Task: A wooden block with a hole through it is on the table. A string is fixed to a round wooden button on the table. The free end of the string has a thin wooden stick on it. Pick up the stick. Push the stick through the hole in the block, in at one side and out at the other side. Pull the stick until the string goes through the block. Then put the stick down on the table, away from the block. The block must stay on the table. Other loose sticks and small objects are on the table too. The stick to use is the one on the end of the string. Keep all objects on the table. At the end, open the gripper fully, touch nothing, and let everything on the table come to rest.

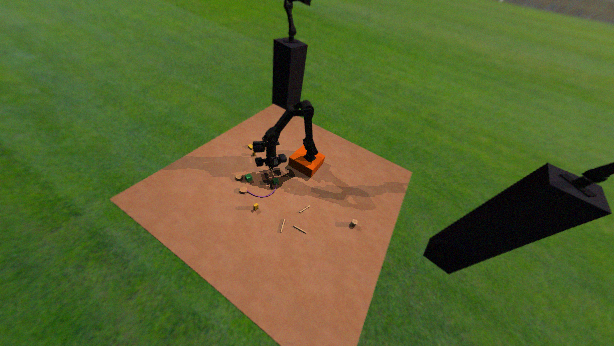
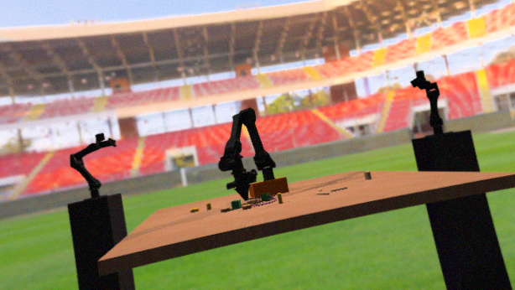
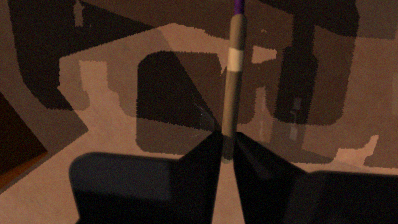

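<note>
My gripper (image 2: 247,199) (image 3: 226,138) points down, low over the table, shut on one end of a thin wooden stick (image 3: 235,80). The purple string (image 3: 239,6) (image 1: 261,196) leaves the stick's other end at the top of the wrist view. A green block (image 1: 275,182) (image 2: 265,196) stands on the table beside the gripper, by the near end of the string's curve; it is outside the wrist view. Its hole is too small to see. The string curves to the round wooden button (image 1: 243,190) (image 2: 246,206). Where the string meets the block is not clear.
Another green block (image 1: 248,177) (image 2: 236,204) and a wooden disc (image 1: 238,177) (image 2: 225,209) lie near the button. A yellow piece (image 1: 255,206) (image 2: 280,198), loose sticks (image 1: 282,225) (image 1: 299,229) (image 1: 304,209) and a wooden cylinder (image 1: 354,223) (image 2: 367,175) are farther off. The orange base (image 1: 298,161) is behind.
</note>
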`<action>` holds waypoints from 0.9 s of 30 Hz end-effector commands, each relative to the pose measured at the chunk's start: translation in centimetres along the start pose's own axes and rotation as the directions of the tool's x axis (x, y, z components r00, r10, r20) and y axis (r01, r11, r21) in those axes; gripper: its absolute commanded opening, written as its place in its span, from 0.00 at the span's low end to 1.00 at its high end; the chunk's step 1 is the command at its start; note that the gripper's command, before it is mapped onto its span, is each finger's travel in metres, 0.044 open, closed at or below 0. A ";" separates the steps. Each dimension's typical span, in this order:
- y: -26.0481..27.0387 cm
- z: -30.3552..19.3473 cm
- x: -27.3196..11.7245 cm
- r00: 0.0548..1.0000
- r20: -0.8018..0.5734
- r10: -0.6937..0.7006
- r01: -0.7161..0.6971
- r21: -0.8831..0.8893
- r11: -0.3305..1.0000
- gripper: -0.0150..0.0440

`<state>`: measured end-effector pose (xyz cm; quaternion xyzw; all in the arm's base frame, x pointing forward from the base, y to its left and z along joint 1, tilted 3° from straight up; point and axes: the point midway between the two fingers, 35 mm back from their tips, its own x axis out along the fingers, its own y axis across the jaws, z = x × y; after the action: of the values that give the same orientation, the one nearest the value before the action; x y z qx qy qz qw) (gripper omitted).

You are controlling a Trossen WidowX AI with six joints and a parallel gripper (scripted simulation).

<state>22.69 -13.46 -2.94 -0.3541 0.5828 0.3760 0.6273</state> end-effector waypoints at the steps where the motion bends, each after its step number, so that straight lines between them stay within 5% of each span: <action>1: 0.0 -0.6 0.0 1.000 -0.004 0.001 -0.001 -0.002 1.000 0.25; 27: 0.1 -3.2 0.8 1.000 -0.005 0.012 -0.012 0.003 1.000 0.25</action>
<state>21.25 -15.95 -3.79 -0.3491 0.5852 0.3792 0.6260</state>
